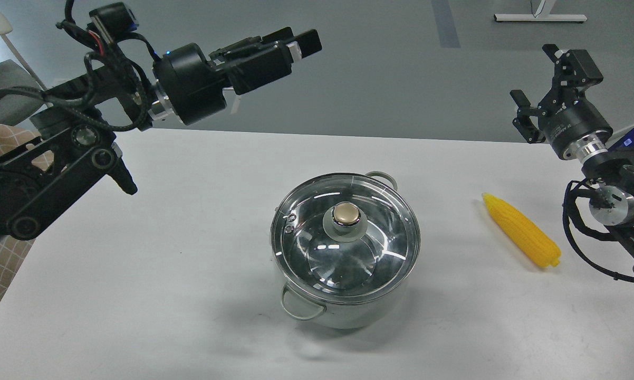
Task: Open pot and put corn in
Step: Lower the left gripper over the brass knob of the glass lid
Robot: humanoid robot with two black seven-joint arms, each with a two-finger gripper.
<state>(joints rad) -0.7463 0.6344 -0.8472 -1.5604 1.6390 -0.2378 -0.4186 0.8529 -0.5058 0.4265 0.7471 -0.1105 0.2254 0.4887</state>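
Note:
The steel pot (348,312) stands mid-table with its flat glass lid (309,237) on it, gold knob (347,213) on top. One grey loop handle (296,309) faces me, the other (383,177) is at the back. The yellow corn (522,237) lies on the table to the pot's right. My left gripper (295,41) is high above the table's far edge, up and left of the pot, pointing right, its fingers slightly apart and empty. My right gripper (546,78) is open and empty, raised beyond the corn at the far right.
The white table (164,264) ends at the far edge, with grey floor behind. A checkered cloth (0,253) and a grey chair (3,89) are at the left. A white stand base (538,18) lies on the floor at the top right.

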